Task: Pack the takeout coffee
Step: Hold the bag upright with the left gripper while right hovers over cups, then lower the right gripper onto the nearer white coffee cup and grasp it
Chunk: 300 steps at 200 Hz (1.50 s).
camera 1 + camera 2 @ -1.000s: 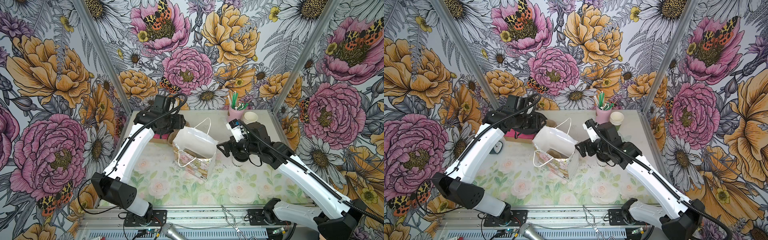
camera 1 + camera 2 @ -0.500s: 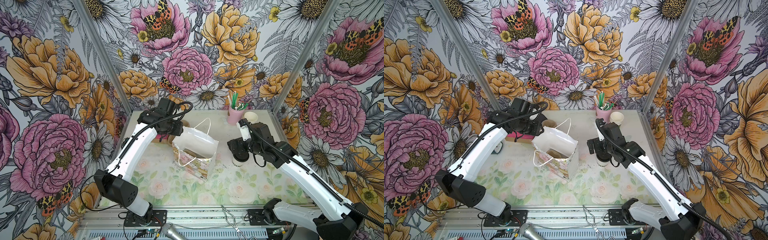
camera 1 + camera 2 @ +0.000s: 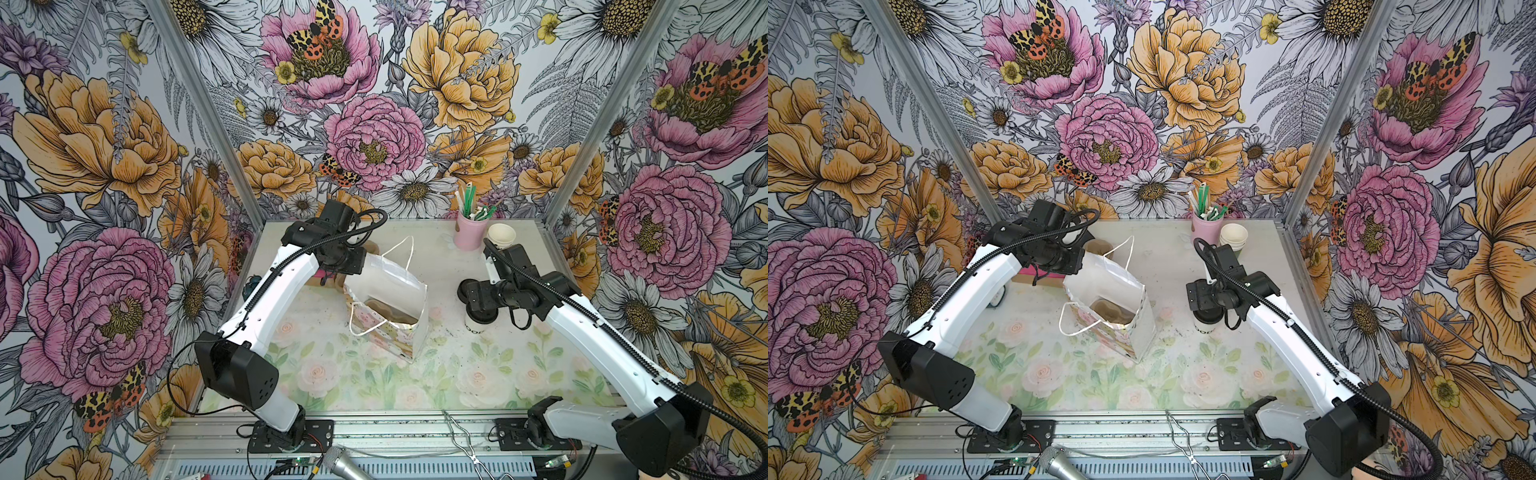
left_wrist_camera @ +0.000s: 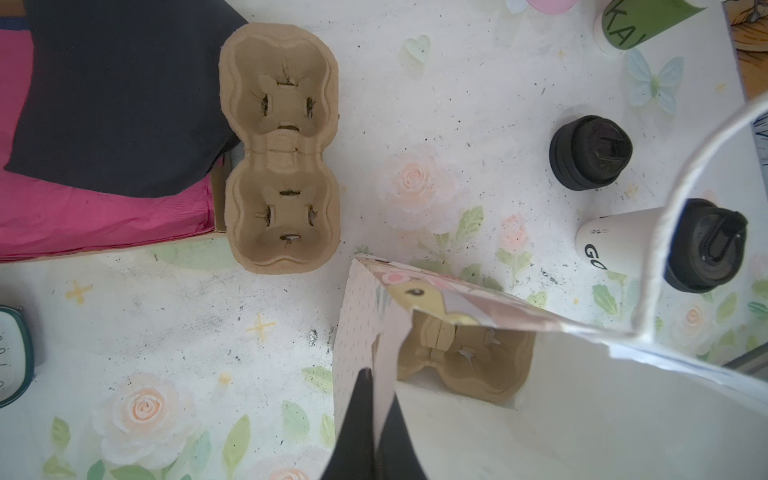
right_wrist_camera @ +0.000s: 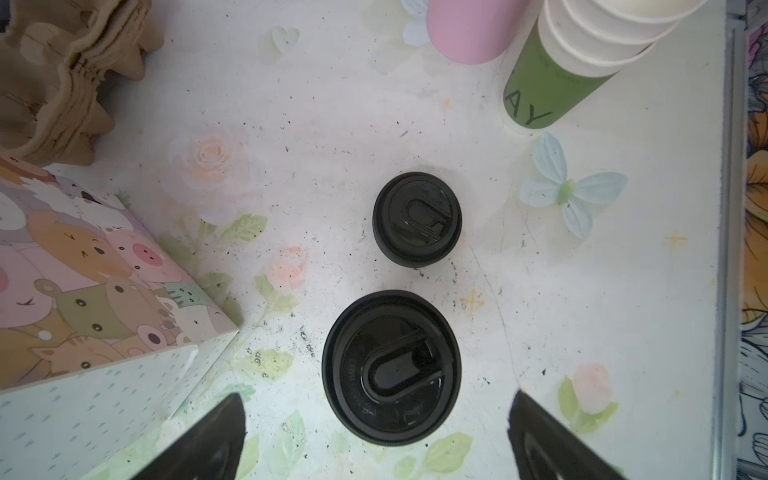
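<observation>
Takeout coffee (image 3: 476, 328) upright on the floral table (image 3: 316, 374), black lid on, at three o'clock of the gift bag (image 3: 388, 286) and well apart from it. Sits straight beneath the right gripper (image 5: 377, 394) — jaws spread wide, one dark finger on either side of the lid, neither touching it in the right wrist view; cannot tell whether the fingertips reach below the lid's rim. Shows dark letters on its whitish wall in the left wrist view. Left gripper (image 4: 374, 386) pinched together on the bag's rim at about eleven o'clock of its mouth, paper wall clamped between the fingers. Bag upright, mouth gaping, white cord handles loose. Brown pulp carrier (image 4: 457, 357) flat on the bag's floor. More pulp carriers (image 4: 282, 145) out on the table at eleven o'clock of the bag, just beside pink and black napkins (image 4: 104, 216). Loose black lids (image 5: 417, 218) near the coffee — between it and the pink holder (image 3: 469, 235), touching neither. Pink holder at one o'clock of the bag, full of straws and sticks, with a stack of lidless green-walled cups (image 3: 501, 237) just beside it at three o'clock.
</observation>
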Tool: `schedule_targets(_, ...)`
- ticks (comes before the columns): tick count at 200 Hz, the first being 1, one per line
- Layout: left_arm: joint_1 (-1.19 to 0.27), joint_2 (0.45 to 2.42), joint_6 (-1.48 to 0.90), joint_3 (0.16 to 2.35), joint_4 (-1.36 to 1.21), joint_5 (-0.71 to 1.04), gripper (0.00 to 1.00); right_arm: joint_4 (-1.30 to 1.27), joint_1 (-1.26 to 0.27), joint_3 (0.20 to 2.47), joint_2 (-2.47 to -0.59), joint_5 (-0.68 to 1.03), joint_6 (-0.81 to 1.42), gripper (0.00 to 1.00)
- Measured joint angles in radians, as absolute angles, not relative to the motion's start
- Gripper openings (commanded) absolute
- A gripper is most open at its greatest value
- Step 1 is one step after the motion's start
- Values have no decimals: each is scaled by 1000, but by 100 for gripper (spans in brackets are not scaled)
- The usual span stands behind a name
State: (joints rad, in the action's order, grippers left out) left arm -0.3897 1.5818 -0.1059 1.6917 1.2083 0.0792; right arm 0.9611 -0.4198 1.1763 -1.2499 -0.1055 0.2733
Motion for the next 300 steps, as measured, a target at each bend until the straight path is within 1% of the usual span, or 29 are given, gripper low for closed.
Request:
schedule_targets(49,-390,1583,-123,1692,1208,79,0,997,-411,1201,-1351,-85,273,99)
schedule_targets(112,-390,1597,-131,1692,1205,81,0,1042,-392,1213,-1415,-82,272,99)
schedule_targets(154,-390,1606,-131,1692,1198,83,0,1056,-371,1215,-1436,-81,267,99)
schedule_targets(229,-390,1608,-135,1692,1196,83,0,1062,-352,1215,-1481,-30,242,99)
schedule_targets(300,-397,1608,-150,1692,1192,84,0,1063,-345,1215,-1509,-29,232,100)
